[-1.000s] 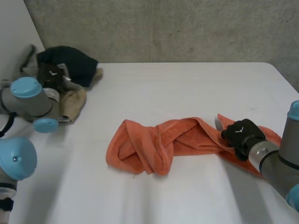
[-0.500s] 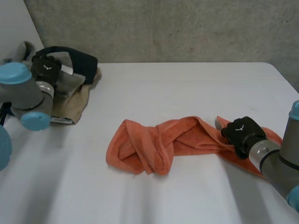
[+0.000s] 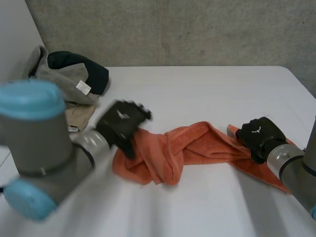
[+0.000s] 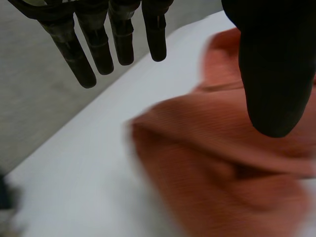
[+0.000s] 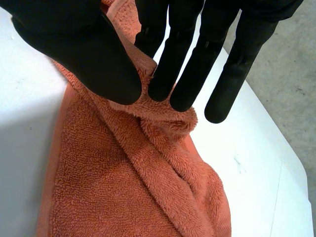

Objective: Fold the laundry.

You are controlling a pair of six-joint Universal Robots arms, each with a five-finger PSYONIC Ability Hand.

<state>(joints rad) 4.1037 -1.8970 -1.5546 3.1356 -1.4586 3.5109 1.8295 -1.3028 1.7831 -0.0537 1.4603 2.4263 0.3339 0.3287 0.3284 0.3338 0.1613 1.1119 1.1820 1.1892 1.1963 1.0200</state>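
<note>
An orange towel (image 3: 197, 145) lies bunched and twisted across the middle of the white table (image 3: 197, 89). My right hand (image 3: 259, 137) is at the towel's right end, and in the right wrist view its fingers (image 5: 185, 54) and thumb pinch a ridge of the orange towel (image 5: 148, 163). My left hand (image 3: 121, 123) hovers over the towel's left end with its fingers spread. In the left wrist view the fingers (image 4: 98, 44) are straight and apart from the thumb, with the orange towel (image 4: 222, 163) below them and nothing held.
A pile of other laundry (image 3: 74, 81), grey, dark and beige, lies at the table's far left corner. A concrete wall (image 3: 173, 29) runs behind the table. My left arm (image 3: 39, 148) fills the near left.
My left hand has left the laundry pile, opened, and swung right to the orange towel's left end. The right hand has kept its pinch and barely moved.
</note>
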